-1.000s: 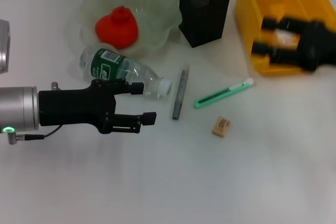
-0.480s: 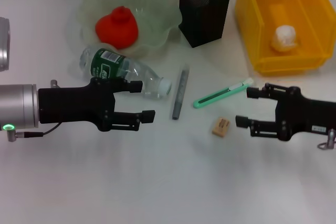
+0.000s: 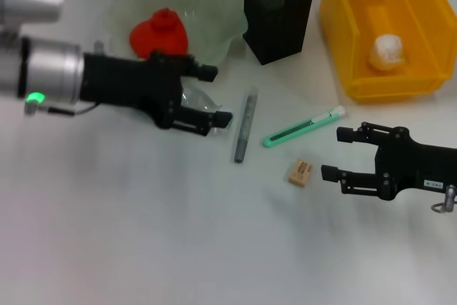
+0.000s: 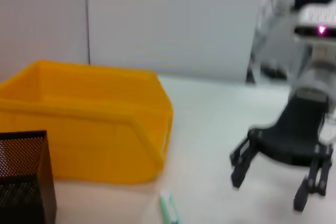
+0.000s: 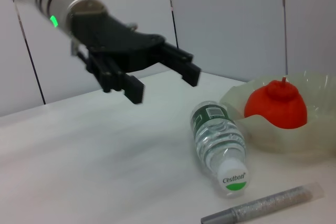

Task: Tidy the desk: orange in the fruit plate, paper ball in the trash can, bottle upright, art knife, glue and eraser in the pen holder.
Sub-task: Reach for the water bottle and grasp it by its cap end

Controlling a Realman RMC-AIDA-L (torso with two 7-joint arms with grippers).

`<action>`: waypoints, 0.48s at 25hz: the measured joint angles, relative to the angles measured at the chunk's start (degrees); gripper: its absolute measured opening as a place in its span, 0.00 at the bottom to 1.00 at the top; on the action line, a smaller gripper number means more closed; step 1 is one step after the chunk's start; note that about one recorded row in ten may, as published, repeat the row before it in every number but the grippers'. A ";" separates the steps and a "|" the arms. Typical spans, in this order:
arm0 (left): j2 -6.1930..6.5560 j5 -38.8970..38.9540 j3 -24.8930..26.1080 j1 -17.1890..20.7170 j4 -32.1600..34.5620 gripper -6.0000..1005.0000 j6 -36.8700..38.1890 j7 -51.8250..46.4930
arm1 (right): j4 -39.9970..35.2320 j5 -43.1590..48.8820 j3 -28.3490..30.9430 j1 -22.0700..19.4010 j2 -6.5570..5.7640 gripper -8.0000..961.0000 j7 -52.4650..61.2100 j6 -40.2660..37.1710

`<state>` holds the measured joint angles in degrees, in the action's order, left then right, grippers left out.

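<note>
Head view: bottle (image 3: pixel 194 99) lies on its side on the white desk (image 3: pixel 143 233), just in front of the fruit plate (image 3: pixel 214 5), cap pointing toward the glue (image 3: pixel 244 126); mostly hidden there by the left gripper (image 3: pixel 213 93). Right wrist view shows it clearer (image 5: pixel 219 141), label up, cap end just beside the glue stick (image 5: pixel 262 203). Left gripper hangs above the bottle, fingers apart, nothing held; looks lined up to straddle the body for the stand-up step, my guess. Orange (image 3: pixel 158 32) sits in the fruit plate, paper ball (image 3: pixel 387 51) in the trash can (image 3: pixel 335 19), so those two look done. Art knife (image 3: pixel 303 127), glue and eraser (image 3: pixel 300 172) all flat on the desk, apart from each other, none in the pen holder (image 3: pixel 277 13). Right gripper (image 3: pixel 339 153) low over the desk, fingers spread, empty, just beside the eraser with the knife tip close by; probably staged for a small-item pick. Room: plate rim is tight behind the bottle, glue near the cap, so tipping it up should swing toward the open desk in front. Wide bare desk front and left.
</note>
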<state>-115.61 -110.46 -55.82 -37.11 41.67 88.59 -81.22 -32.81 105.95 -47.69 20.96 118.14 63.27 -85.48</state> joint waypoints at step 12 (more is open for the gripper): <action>-3.16 -22.88 -8.75 -12.71 9.45 0.80 -4.25 -3.91 | 0.19 0.12 0.06 0.27 -0.37 0.82 0.32 1.31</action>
<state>-118.77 -133.34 -64.57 -49.82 51.12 84.35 -85.13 -32.61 106.08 -47.63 21.24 117.77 63.59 -84.17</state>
